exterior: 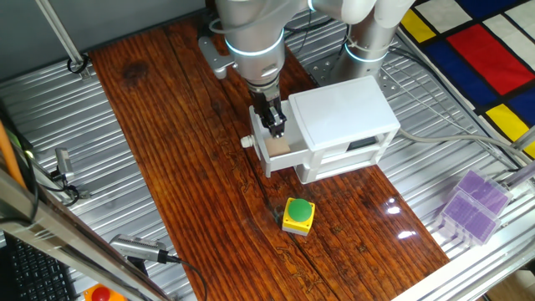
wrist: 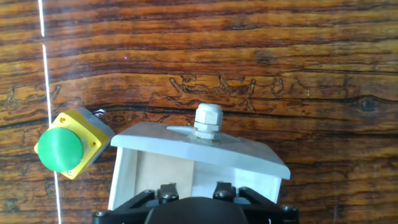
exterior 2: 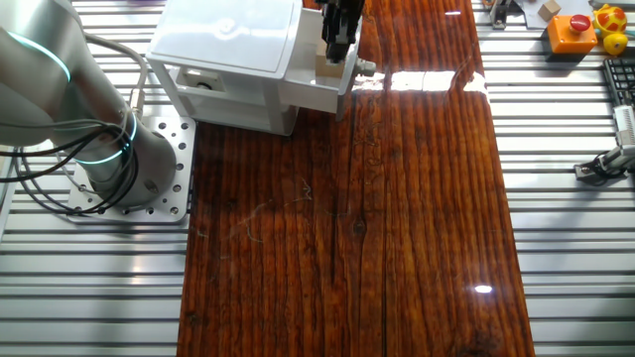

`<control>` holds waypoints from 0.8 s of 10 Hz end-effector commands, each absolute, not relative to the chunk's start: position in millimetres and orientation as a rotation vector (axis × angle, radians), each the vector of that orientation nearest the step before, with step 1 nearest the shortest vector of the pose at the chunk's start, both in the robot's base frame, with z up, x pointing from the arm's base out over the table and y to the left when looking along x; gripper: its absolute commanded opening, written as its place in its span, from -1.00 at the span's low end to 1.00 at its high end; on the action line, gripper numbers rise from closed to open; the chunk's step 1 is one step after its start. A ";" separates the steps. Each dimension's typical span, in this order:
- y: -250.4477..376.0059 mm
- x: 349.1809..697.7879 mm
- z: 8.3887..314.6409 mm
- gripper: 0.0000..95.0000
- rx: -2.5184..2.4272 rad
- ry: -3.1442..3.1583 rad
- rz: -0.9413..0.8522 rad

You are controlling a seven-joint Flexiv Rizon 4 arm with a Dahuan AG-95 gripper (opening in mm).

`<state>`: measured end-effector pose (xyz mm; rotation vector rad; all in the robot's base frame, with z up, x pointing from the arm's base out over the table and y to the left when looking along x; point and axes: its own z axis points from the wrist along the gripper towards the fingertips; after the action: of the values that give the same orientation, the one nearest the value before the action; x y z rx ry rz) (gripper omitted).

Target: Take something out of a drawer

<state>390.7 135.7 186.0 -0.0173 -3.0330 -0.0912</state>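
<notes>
Over the pulled-out drawer (exterior: 276,152), the tool (exterior: 274,125) points straight down inside.

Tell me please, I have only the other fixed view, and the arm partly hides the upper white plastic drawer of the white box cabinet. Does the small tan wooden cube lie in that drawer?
Observer: Yes. The hand view looks down into the open upper white plastic drawer, and the small tan wooden cube lies inside, behind the round white knob.
Operator: Does anything stand on the table in front of the drawer?
Observer: Yes. A yellow box with a green button stands on the brown wooden table, in front of the drawer and apart from it. Your view does not show it.
</notes>
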 end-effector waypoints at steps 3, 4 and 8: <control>137.2 392.3 181.0 0.60 -0.020 -3.040 -0.093; 137.6 393.1 178.6 0.60 -0.019 -3.042 -0.093; 138.8 394.1 174.4 0.60 -0.034 -3.040 -0.089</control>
<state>394.2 139.2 173.9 -0.0350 -3.0388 -0.0878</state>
